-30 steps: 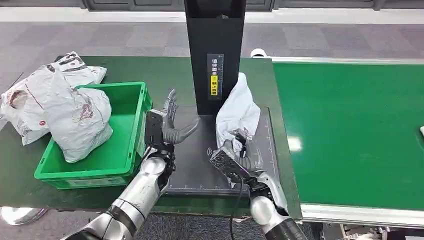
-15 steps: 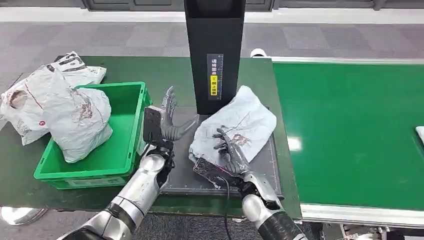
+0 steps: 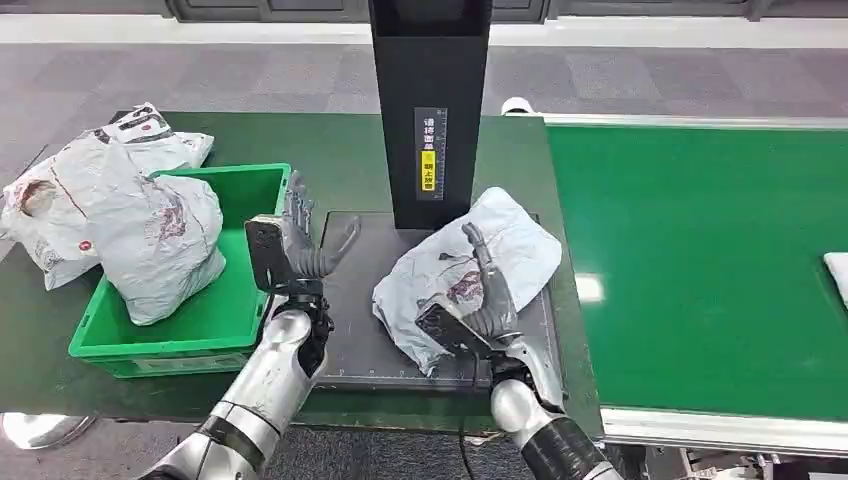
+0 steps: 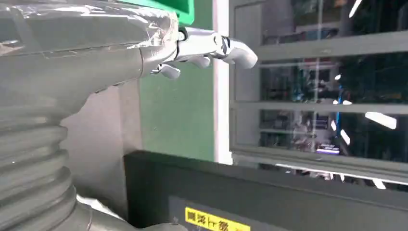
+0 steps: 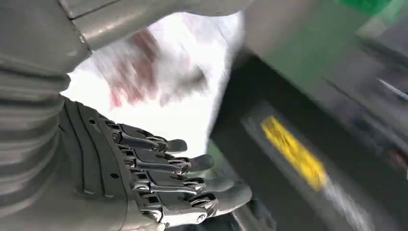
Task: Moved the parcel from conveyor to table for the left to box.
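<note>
A grey-white plastic parcel (image 3: 500, 255) with dark red print lies flat on the black mat (image 3: 365, 330) in front of the black post. My right hand (image 3: 478, 300) rests over the parcel's near edge with its fingers spread and nothing pinched. In the right wrist view the right hand (image 5: 159, 178) is stretched out flat with the blurred parcel (image 5: 159, 82) beyond it. My left hand (image 3: 295, 245) is held up with fingers apart beside the right wall of the green box (image 3: 250, 335). The left wrist view shows the left hand (image 4: 96, 48) holding nothing.
A crumpled grey parcel (image 3: 155, 240) sits in the green box, with more bags (image 3: 60, 195) heaped on the table to its left. The black post (image 3: 430, 100) stands behind the mat. The green conveyor (image 3: 700, 260) runs on the right, with a white item (image 3: 838, 275) at its far right edge.
The parcel went from being held upright by my right hand to lying flat on the mat, and the hand's fingers have spread. My left hand shifted left toward the green box.
</note>
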Available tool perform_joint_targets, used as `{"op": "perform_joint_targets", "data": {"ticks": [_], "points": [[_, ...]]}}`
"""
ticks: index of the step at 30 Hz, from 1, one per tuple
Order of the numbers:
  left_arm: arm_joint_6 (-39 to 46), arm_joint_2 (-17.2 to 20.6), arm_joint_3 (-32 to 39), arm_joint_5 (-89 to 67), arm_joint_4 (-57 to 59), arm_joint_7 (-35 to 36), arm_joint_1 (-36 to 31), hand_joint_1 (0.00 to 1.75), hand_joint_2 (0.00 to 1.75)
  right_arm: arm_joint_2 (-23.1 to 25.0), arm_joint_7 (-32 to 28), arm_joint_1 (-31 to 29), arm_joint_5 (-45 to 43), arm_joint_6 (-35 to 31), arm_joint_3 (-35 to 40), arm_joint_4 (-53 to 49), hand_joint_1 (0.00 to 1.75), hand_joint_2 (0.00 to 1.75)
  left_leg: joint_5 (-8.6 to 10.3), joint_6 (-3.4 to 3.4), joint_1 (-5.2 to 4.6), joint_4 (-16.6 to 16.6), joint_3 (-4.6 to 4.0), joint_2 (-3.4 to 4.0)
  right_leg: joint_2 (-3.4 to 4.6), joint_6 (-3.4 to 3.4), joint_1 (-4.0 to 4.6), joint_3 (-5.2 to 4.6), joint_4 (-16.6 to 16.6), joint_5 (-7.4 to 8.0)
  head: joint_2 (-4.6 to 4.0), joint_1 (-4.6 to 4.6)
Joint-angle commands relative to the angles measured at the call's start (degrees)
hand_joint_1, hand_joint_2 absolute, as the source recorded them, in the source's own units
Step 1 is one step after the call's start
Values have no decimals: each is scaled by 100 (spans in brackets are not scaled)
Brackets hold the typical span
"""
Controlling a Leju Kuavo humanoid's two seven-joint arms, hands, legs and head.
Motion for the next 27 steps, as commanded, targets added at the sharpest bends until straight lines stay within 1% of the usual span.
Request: {"op": "perform_joint_targets", "data": {"ticks": [1, 2, 4, 5, 7, 15, 25, 26, 27], "points": [[-207, 105, -111, -212, 33, 23, 6, 0, 175, -156, -1713, -251, -1444, -632, -919, 111, 0, 175, -1, 4, -1, -10, 18, -1, -1, 1, -1, 20, -13, -1, 0, 0], [-518, 194, -437, -503, 278, 380, -65, 0, 175, -139, -1793, -279, -1600, -771, -1027, 79, 0, 175, -2, 4, 0, -8, 15, 0, 0, 1, 0, 17, -11, -1, 0, 0], [-586, 206, -682, -899, 597, 509, -121, 0, 175, -153, -1790, -323, -1774, -813, -1091, 58, 0, 175, -1, 3, -2, -7, 13, -1, -1, 1, -3, 14, -8, -1, 0, 0], [-662, 235, -1097, -1581, 1020, 647, -206, 0, 175, -185, -1702, -374, -1830, -874, -1110, 83, 0, 175, 1, 3, -3, -9, 14, -10, -9, 0, -4, 18, -10, -2, 0, 0], [-952, 224, -1472, -2206, 1521, 728, -304, 0, 175, -270, -1590, -409, -1869, -717, -1114, 52, 0, 175, 3, 3, -4, -11, 19, -16, -16, 0, -4, 25, -14, -2, 0, 0], [-950, 189, -1417, -2257, 1692, 680, -368, 0, 175, -286, -1586, -384, -1880, -680, -1151, 26, 0, 175, -3, 2, -9, -3, 16, 2, 4, -2, -3, 14, -9, 1, 0, 0], [-950, 189, -1417, -2257, 1692, 680, -368, 0, 175, -286, -1586, -384, -1880, -680, -1151, 26, 0, 175, -2, 3, -9, 0, 8, 3, 6, 0, 2, 6, -7, 2, 0, 0], [-938, 211, -1587, -2552, 1779, 865, -407, 0, 175, -303, -1569, -379, -1808, -875, -1203, 23, 0, 175, -2, 4, -9, -4, 15, 2, 5, 0, 2, 14, -12, 2, 0, 0], [-847, 173, -1717, -2899, 2005, 1074, -477, 0, 175, -374, -1535, -335, -1881, -899, -1310, -56, 0, 175, -2, 4, -9, 0, 8, 0, 3, 0, 2, 9, -8, 2, 0, 0]]}}
